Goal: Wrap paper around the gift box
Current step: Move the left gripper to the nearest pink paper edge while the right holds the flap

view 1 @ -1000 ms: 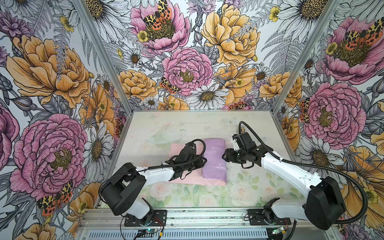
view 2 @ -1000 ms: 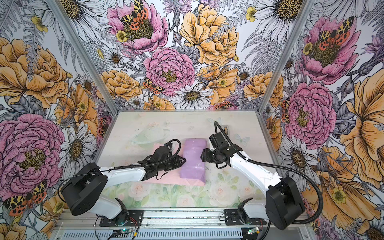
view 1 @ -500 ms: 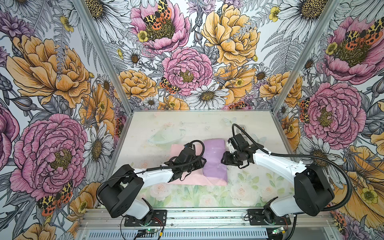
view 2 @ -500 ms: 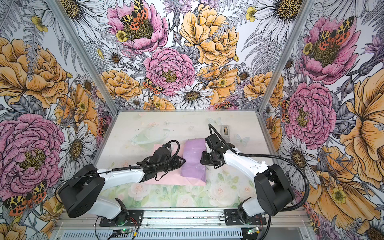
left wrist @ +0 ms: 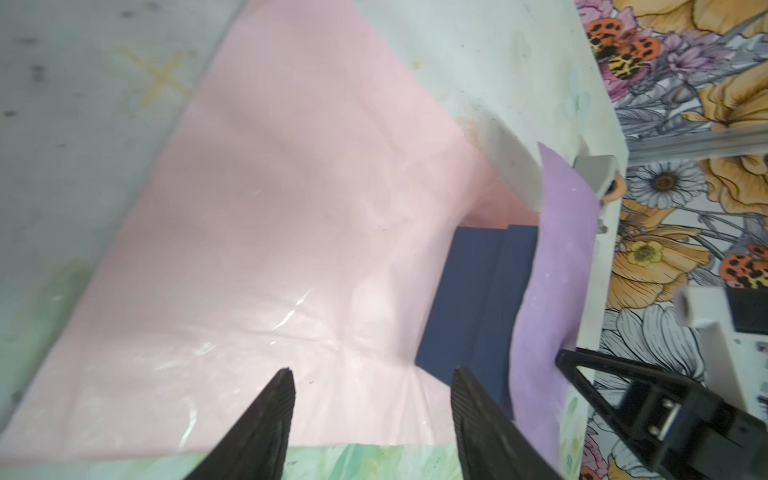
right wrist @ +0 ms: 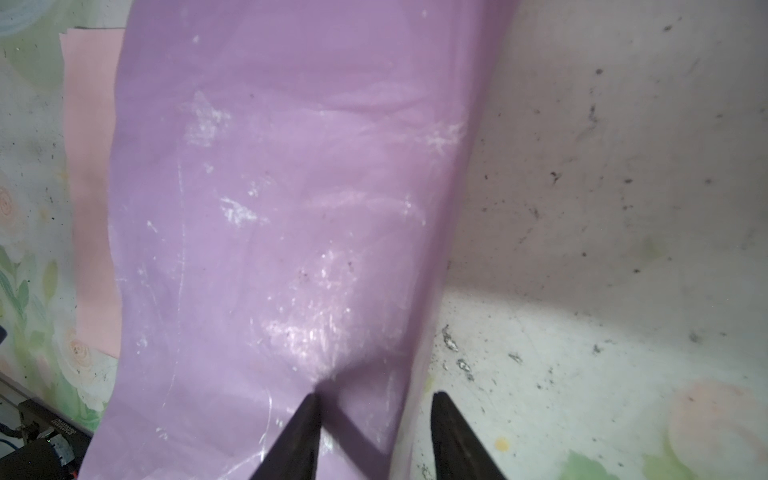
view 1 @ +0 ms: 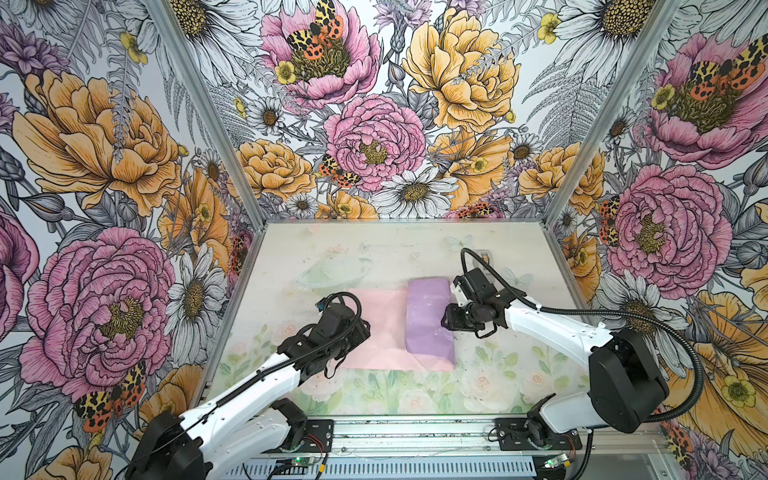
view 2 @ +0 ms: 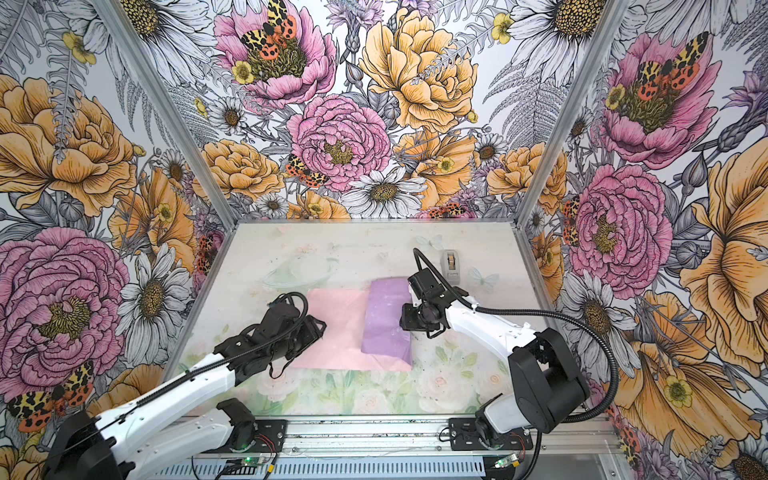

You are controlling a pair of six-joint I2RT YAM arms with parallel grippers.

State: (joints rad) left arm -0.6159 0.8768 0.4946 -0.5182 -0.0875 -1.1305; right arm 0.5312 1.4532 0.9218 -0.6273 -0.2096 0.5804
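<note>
**Inspector:** Where is the gift box?

**Examiner:** The gift box (left wrist: 469, 299) stands on the paper (view 1: 374, 332), near the centre of the table (view 1: 374, 245). Its navy side shows in the left wrist view only. In both top views it is covered by the paper's lilac face, folded over from 3 o'clock. The pink face lies flat toward 9 o'clock and is creased.

**Inspector:** Left gripper?

**Examiner:** The left gripper (left wrist: 372, 399) is at 9 o'clock of the box, low over the pink face. Its jaws are well apart, with nothing between them and nothing held. It does not touch the sheet.

**Inspector:** Right gripper?

**Examiner:** The right gripper (right wrist: 376, 415) is at 3 o'clock of the box, pointing toward 9 o'clock. Its jaws are part-way apart. One fingertip (right wrist: 309, 419) bears on the lilac fold near its edge. The other is over bare table just beside it. Nothing is clamped.

**Inspector:** Other items?

**Examiner:** One grey tape dispenser (view 2: 451, 264), at 1 o'clock of the box, beyond the right arm and apart from the paper.
</note>
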